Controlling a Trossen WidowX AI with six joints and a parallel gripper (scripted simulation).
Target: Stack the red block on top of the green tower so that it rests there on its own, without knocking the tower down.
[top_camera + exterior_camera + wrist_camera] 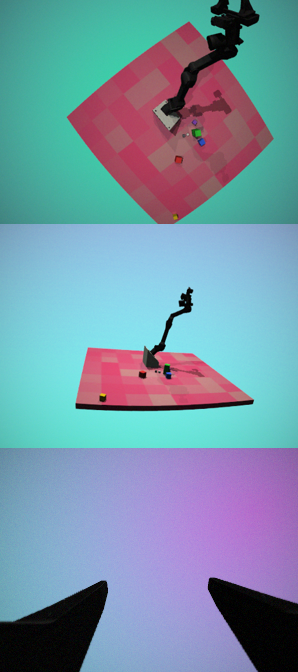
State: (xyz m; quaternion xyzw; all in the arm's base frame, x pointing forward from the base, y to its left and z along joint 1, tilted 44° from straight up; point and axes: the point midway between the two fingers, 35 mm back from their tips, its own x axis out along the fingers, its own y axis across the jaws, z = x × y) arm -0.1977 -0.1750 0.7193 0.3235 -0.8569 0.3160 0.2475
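Note:
The red block (178,159) (142,374) lies on the pink checkered floor (116,116) (116,393), apart from the others. The green tower (197,132) (166,368) stands upright a short way from it. My gripper (234,4) (189,289) (158,584) is open and empty, raised high above the floor at the end of the outstretched black arm, far from both. The wrist view shows only the two dark fingertips against plain sky; no block is in it.
A blue block (201,142) (168,375) sits right beside the green tower. A purple block (194,122) and two tiny grey pieces (185,135) (157,371) lie near it. The arm's grey base plate (164,116) (149,359) stands behind. A yellow block (175,216) (102,397) sits near the floor's edge.

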